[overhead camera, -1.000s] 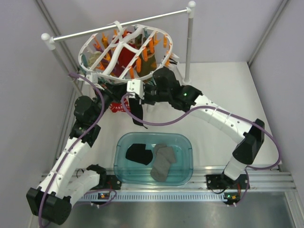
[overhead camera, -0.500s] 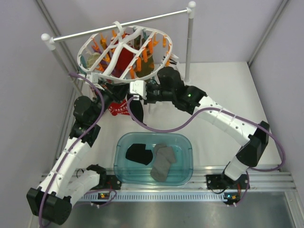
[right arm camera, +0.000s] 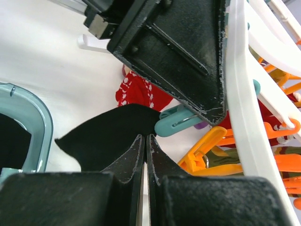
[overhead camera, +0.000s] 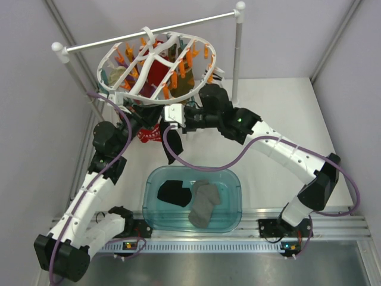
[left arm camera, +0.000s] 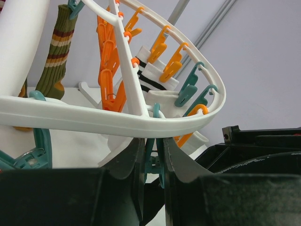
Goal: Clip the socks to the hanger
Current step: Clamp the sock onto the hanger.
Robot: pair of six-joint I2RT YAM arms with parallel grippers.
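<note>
The white oval hanger (overhead camera: 156,64) hangs from the rail, with orange and teal clips and several socks on it. My left gripper (left arm camera: 154,141) is under its rim (left arm camera: 108,123), shut on a teal clip (left arm camera: 151,162) and squeezing it. My right gripper (right arm camera: 145,137) is shut on a black sock (right arm camera: 110,136). It holds the sock's top edge against the mouth of that teal clip (right arm camera: 178,121), under the left gripper's finger (right arm camera: 178,52). In the top view the sock (overhead camera: 173,142) hangs below the right gripper (overhead camera: 171,121). A second black sock (overhead camera: 173,192) lies in the bin.
A teal bin (overhead camera: 234,179) at the near edge also holds a grey sock (overhead camera: 204,204). A red patterned sock (overhead camera: 147,136) hangs below the hanger. The thin white rail (overhead camera: 149,30) and its posts (overhead camera: 237,53) stand at the back.
My right arm has swung a little to the right and brought the black sock's edge up to the teal clip. My left arm has held still.
</note>
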